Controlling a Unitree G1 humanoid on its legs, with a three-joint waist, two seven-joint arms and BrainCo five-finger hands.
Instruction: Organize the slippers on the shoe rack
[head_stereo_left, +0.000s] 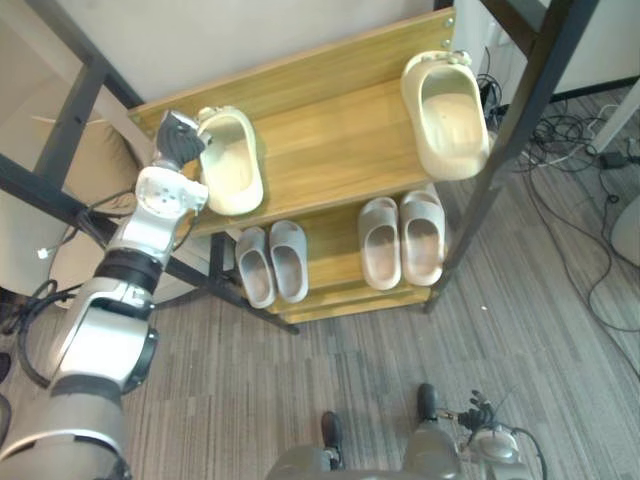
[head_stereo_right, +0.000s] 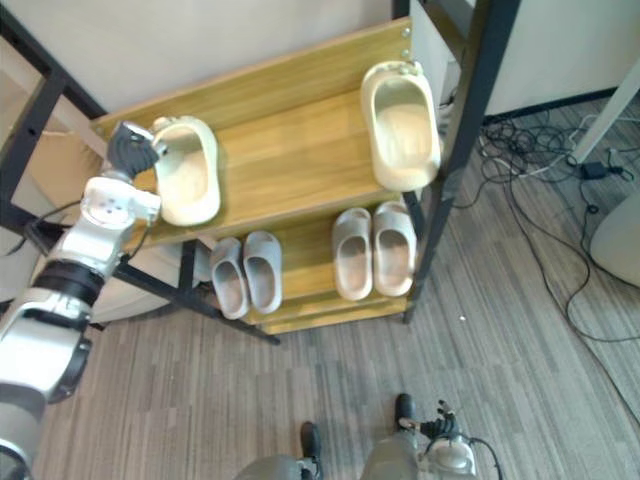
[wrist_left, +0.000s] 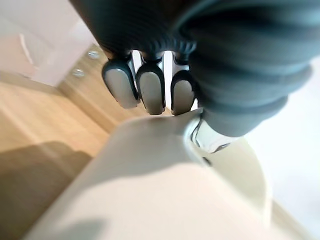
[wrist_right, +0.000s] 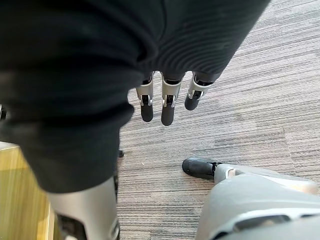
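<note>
A cream slipper (head_stereo_left: 235, 165) lies at the left end of the wooden rack's top shelf (head_stereo_left: 330, 130), toe away from me. My left hand (head_stereo_left: 178, 135) is at its far left rim, fingers (wrist_left: 150, 90) curled over the slipper's edge (wrist_left: 150, 170). A second cream slipper (head_stereo_left: 447, 112) rests at the shelf's right end, overhanging the front edge slightly. My right hand (wrist_right: 167, 100) hangs over the carpet with straight fingers and holds nothing.
On the lower shelf sit a grey pair (head_stereo_left: 272, 262) and a beige pair (head_stereo_left: 402, 240). Black metal posts (head_stereo_left: 520, 110) stand at the rack's right and left. Cables (head_stereo_left: 580, 140) trail on the floor to the right. A beige cushion (head_stereo_left: 95, 170) is at the left.
</note>
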